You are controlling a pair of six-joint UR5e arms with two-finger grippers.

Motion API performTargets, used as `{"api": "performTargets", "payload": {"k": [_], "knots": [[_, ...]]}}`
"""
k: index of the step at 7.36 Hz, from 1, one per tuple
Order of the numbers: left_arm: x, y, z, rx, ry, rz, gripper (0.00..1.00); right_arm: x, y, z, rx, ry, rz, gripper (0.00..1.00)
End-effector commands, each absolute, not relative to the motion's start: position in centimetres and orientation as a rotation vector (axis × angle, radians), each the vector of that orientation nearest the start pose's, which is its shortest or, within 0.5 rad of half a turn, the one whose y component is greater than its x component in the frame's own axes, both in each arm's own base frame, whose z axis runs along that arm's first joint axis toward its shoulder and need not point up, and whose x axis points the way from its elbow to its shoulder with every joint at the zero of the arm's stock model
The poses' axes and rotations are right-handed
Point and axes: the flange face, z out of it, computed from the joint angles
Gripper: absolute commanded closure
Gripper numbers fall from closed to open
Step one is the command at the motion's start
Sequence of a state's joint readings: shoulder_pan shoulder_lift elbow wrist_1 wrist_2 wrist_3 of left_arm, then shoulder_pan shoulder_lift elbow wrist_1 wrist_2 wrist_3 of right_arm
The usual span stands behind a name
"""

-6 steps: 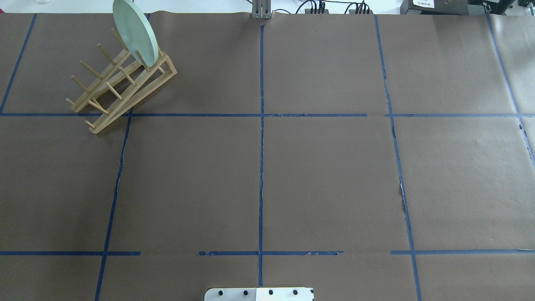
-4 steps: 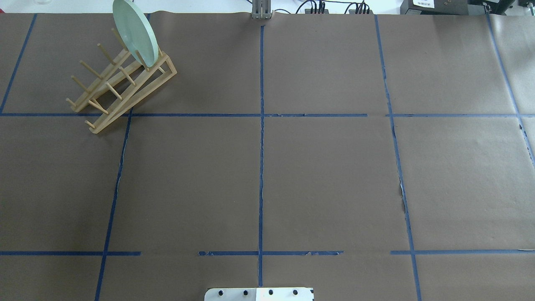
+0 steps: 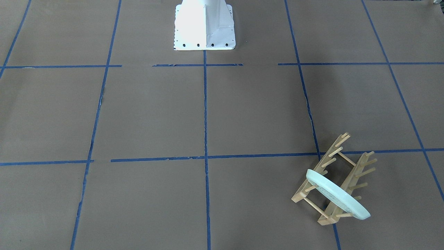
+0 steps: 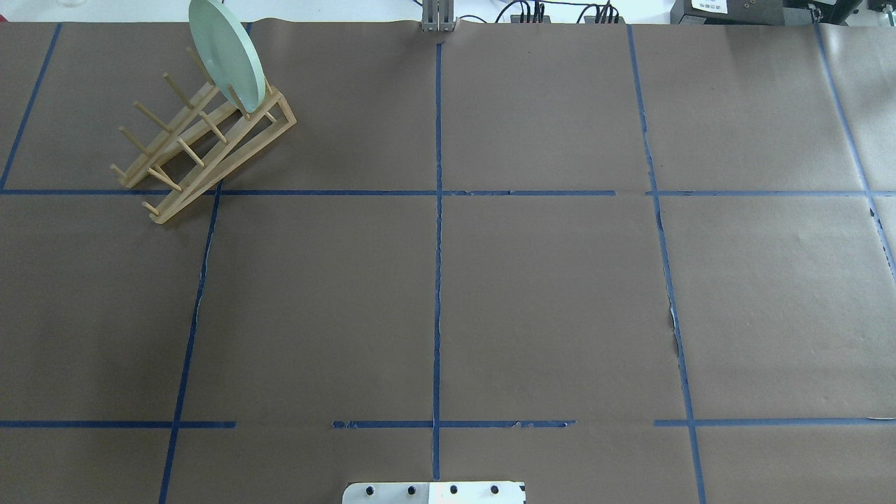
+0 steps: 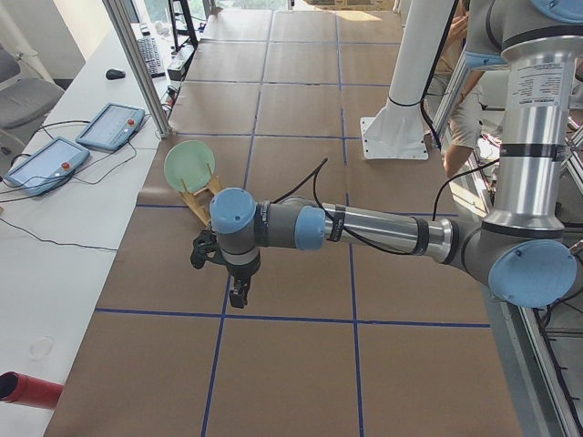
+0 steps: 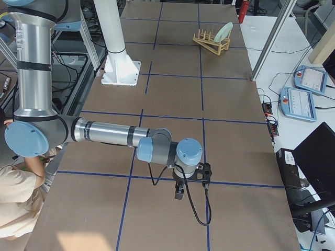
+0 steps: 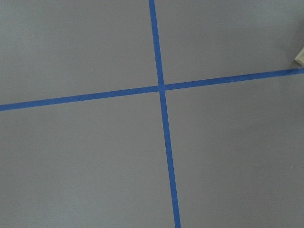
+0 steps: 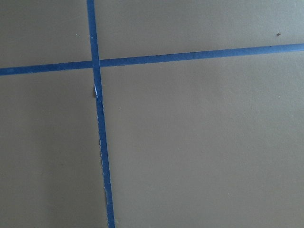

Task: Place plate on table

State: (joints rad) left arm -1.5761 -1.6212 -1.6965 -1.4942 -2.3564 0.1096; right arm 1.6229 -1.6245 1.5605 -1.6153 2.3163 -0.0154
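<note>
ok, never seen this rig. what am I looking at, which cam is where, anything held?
Two robot arms, their white base standing on the table, which is brown paper gridded with blue tape. Two pictures look down on it, one from behind the robot and one facing it; neither shows an arm. Two side pictures come from the table's ends, each with its nearer arm large. The left gripper and right gripper hang over bare paper, nothing visible in them; open or shut I cannot tell. The wrist cameras show mostly paper and tape. A pale green plate stands on edge in a wooden rack.
</note>
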Motion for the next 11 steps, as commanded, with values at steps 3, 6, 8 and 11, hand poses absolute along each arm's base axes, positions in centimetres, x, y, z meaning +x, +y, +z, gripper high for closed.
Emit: {"api": "performTargets", "payload": {"k": [3, 6, 8, 11], "knots": [[-5.9, -59.9, 48.2, 0.298, 0.902, -0.039, 0.0, 9.0, -45.6, 69.5, -0.077, -0.748, 0.075, 0.0], [2.4, -60.2, 45.7, 0.3, 1.148, -0.288, 0.0, 9.0, -45.6, 69.6, -0.079, -0.748, 0.076, 0.0], [8.4, -60.6, 45.2, 0.285, 1.265, -0.469, 0.0, 9.0, -45.6, 69.6, -0.079, -0.748, 0.076, 0.0], [12.7, -63.0, 42.6, 0.166, 1.505, -0.788, 0.0, 9.0, -45.6, 69.5, -0.077, -0.748, 0.075, 0.0]]}}
